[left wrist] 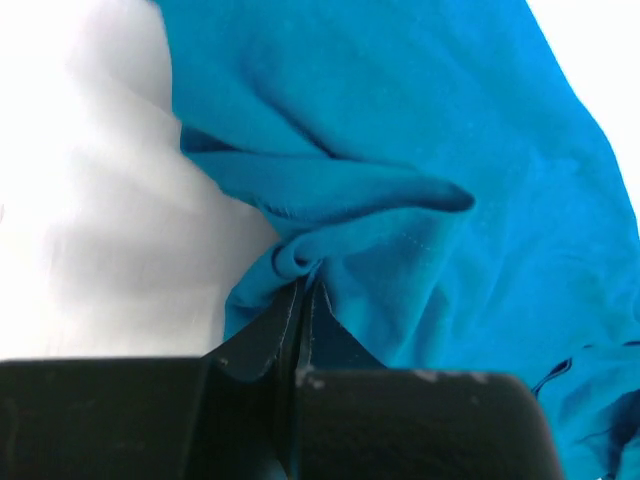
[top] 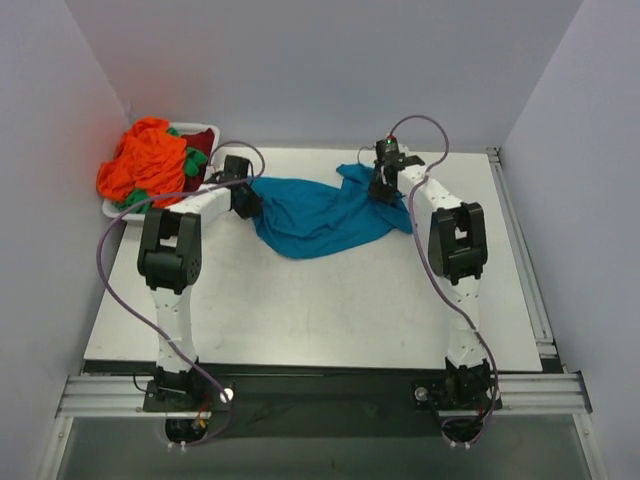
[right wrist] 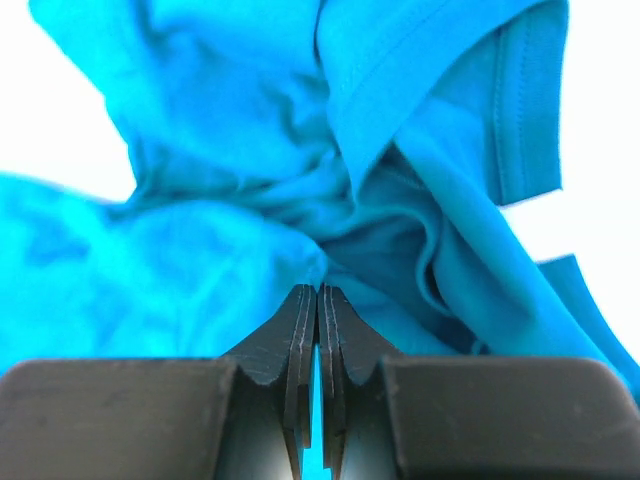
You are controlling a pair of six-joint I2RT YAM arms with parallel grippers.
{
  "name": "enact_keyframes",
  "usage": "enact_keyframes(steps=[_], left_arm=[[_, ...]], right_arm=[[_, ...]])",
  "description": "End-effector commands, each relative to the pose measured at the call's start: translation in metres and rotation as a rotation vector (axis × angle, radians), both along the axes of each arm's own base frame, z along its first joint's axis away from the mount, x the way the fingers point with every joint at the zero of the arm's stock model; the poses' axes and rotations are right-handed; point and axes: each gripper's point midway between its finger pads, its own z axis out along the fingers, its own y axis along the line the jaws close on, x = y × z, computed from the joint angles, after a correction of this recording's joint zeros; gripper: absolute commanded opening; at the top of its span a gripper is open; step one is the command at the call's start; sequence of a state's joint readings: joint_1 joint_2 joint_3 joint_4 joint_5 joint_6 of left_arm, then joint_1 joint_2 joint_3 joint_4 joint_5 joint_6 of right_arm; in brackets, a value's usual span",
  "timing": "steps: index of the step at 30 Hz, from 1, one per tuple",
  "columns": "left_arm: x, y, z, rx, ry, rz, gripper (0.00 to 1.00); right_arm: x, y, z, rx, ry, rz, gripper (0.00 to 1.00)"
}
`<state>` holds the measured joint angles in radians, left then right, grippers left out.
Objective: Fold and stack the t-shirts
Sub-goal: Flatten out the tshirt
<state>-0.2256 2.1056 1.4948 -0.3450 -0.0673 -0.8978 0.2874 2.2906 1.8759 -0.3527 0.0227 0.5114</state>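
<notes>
A teal-blue t-shirt (top: pixel 315 215) lies crumpled across the far middle of the table, stretched between both arms. My left gripper (top: pixel 247 200) is shut on its left edge; the left wrist view shows the cloth (left wrist: pixel 420 200) bunched at the closed tips of that gripper (left wrist: pixel 305 285). My right gripper (top: pixel 381 188) is shut on the shirt's right end, near a sleeve; in the right wrist view a thin strip of teal cloth (right wrist: pixel 250 130) is pinched between its closed fingers (right wrist: pixel 317 290). More t-shirts, orange (top: pixel 145 160), green and dark red, are heaped at the far left.
A white tray (top: pixel 207 130) at the far-left corner holds the heap of shirts. Purple cables loop from both arms. The table's right edge has a metal rail (top: pixel 520 250). Walls close in on the left, back and right.
</notes>
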Motion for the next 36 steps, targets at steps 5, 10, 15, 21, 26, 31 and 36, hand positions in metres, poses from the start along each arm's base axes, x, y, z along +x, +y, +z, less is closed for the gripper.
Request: enact_keyframes(steps=[5,10,15,21,26,31,36], left_arm=[[-0.01,0.024,0.044,0.049,0.013,-0.024,0.0],[-0.06,0.036,0.062,0.054,-0.006,-0.014,0.0],[-0.121,0.055,0.043,0.097,0.061,0.007,0.0],[-0.173,0.074,0.043,0.123,0.048,0.043,0.0],[-0.21,0.085,0.021,0.135,0.093,0.061,0.0],[-0.226,0.094,0.014,0.15,0.102,0.074,0.0],[-0.234,0.1,0.009,0.149,0.112,0.094,0.0]], right_arm=[[0.019,-0.011,0.102,0.133,-0.137,0.056,0.0],[-0.032,-0.023,0.121,0.12,-0.127,0.05,0.0],[-0.102,-0.051,0.111,0.072,-0.087,-0.012,0.0],[-0.191,-0.081,0.06,0.075,-0.009,-0.119,0.0],[-0.242,-0.1,0.031,0.1,0.005,-0.201,0.0],[-0.273,-0.122,0.006,0.121,0.048,-0.279,0.0],[-0.285,-0.154,-0.005,0.158,0.078,-0.394,0.0]])
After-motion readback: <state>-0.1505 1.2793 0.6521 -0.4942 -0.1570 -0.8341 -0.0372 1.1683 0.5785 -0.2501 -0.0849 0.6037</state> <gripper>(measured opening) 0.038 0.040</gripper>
